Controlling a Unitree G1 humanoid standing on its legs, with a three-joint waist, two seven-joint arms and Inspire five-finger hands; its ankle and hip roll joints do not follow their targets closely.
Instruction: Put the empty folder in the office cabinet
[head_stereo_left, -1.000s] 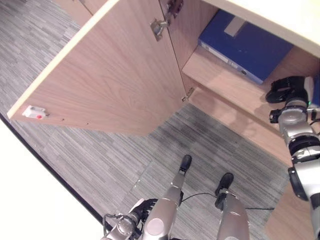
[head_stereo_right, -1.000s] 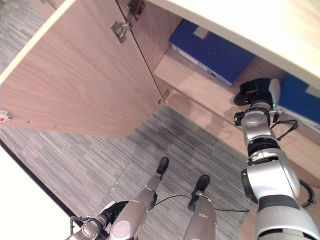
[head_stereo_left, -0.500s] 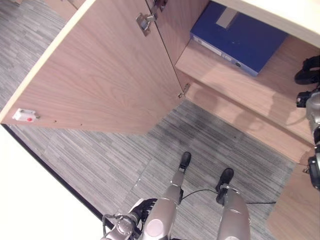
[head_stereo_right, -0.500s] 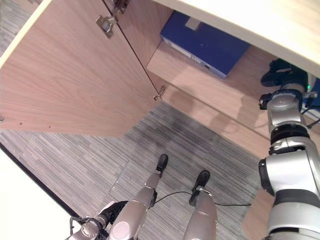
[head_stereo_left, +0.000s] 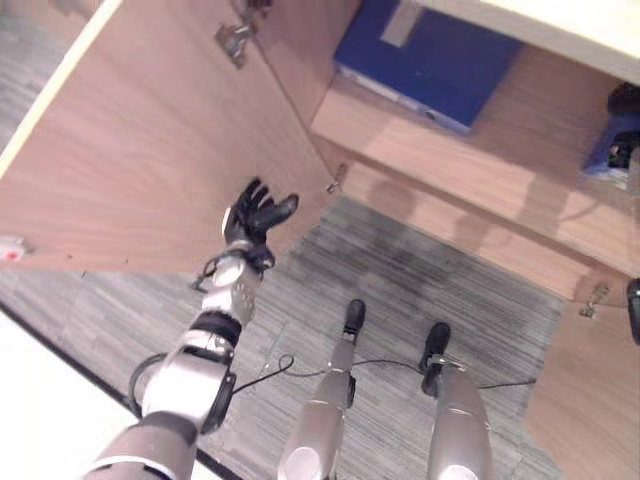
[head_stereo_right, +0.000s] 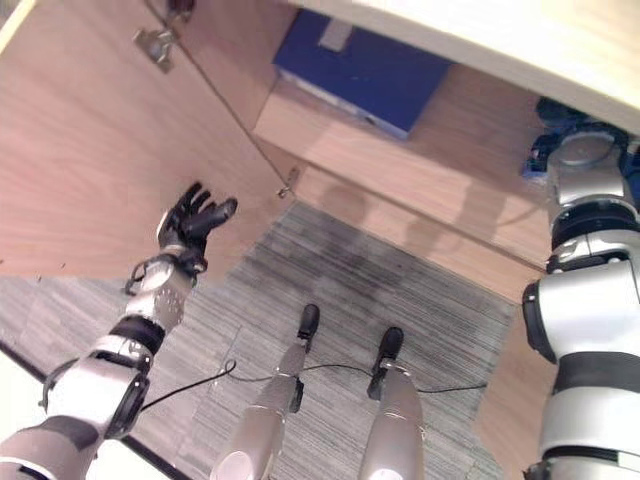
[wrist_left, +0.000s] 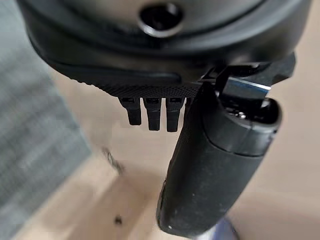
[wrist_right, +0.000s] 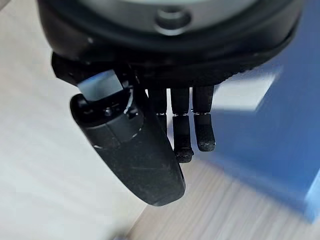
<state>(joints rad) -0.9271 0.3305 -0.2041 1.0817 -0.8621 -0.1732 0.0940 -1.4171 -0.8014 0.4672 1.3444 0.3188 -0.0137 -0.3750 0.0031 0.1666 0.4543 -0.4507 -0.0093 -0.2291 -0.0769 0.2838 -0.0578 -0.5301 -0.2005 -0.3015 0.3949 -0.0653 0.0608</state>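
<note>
Two blue folders show inside the open wooden office cabinet (head_stereo_left: 470, 215). One blue folder (head_stereo_left: 425, 60) lies flat on the cabinet's upper shelf, toward the left part of the opening, its spine with a pale label facing outward along the shelf's front edge. A second blue folder (wrist_right: 280, 125) lies flat at the far right of the cabinet, just beyond the right hand (wrist_right: 150, 145); in the right wrist view its blue face with a pale label sits just past the fingers (wrist_right: 202, 127), which are curled closed beside the thumb, holding nothing. Whether the fingertips touch the folder cannot be told. In the right eye view the right arm reaches up into the cabinet's right side, with the hand (head_stereo_right: 560, 125) against that blue shape.

The left hand (head_stereo_left: 255, 215) is raised in front of the inner face of the open cabinet door (head_stereo_left: 150, 150), near its lower hinge (head_stereo_left: 335, 182), with fingers spread and empty. The left wrist view shows the same: fingers (wrist_left: 150, 112) straight, thumb extended, wood surface beyond them. The door swings out to the robot's left, with another hinge (head_stereo_left: 232, 42) near its top. Grey striped carpet (head_stereo_left: 400, 290) covers the floor below the cabinet.
</note>
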